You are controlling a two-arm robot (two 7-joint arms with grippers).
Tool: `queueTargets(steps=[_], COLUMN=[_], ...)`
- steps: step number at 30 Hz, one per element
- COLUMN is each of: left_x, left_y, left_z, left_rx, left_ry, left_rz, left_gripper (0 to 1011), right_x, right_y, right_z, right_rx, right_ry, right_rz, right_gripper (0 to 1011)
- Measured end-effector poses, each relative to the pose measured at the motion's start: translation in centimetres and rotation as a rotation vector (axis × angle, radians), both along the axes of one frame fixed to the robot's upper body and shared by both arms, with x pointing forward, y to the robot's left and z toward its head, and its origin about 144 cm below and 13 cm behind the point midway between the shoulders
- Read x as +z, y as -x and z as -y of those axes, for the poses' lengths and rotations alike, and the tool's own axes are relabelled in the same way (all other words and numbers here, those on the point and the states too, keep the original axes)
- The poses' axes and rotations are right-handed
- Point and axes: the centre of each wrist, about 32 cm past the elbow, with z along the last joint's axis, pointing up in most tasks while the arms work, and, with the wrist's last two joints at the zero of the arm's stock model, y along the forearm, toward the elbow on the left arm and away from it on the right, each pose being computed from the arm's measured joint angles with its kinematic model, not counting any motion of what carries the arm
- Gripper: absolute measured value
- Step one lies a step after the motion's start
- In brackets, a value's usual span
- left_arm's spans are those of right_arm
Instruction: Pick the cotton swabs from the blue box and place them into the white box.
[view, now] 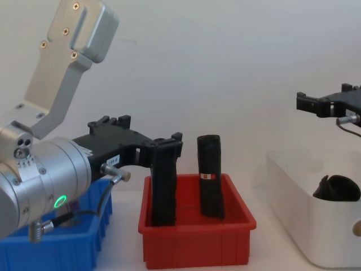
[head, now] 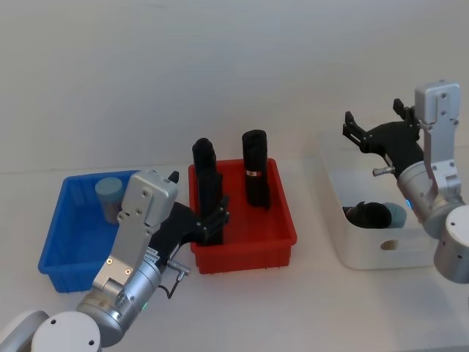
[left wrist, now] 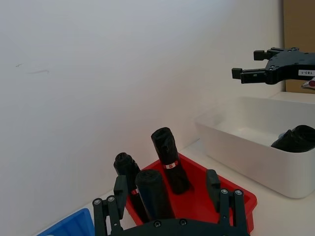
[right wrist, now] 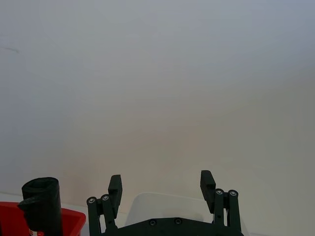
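Note:
One cotton swabs jar [head: 110, 195] with a pale blue-grey lid stands in the back of the blue box [head: 69, 253]. My left gripper [head: 199, 199] hovers open and empty between the blue box and the red bin, its fingers [left wrist: 120, 189] spread in front of the black rolls. My right gripper [head: 374, 114] is open and empty, held high over the back of the white box [head: 366, 253]. Inside the white box a pale blue lid [head: 396, 214] shows beside a lying black roll [head: 368, 214].
The red bin [head: 245, 253] sits between the two boxes and holds upright black rolls [head: 256, 167], which stand taller than its walls. A plain white wall runs close behind the table. Bare tabletop lies in front of the bins.

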Motion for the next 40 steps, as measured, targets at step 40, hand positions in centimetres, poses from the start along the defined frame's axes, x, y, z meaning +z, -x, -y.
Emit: queueTargets(steps=[40], left_x=[0.00], left_y=[0.00], left_z=[0.00], left_rx=[0.000], left_ry=[0.000], left_rz=[0.000], left_gripper=[1004], right_x=[-0.01], right_y=[0.05], right_z=[0.13], right_rx=[0.003], right_ry=[-0.005], right_rz=[0.009], right_gripper=[1001])
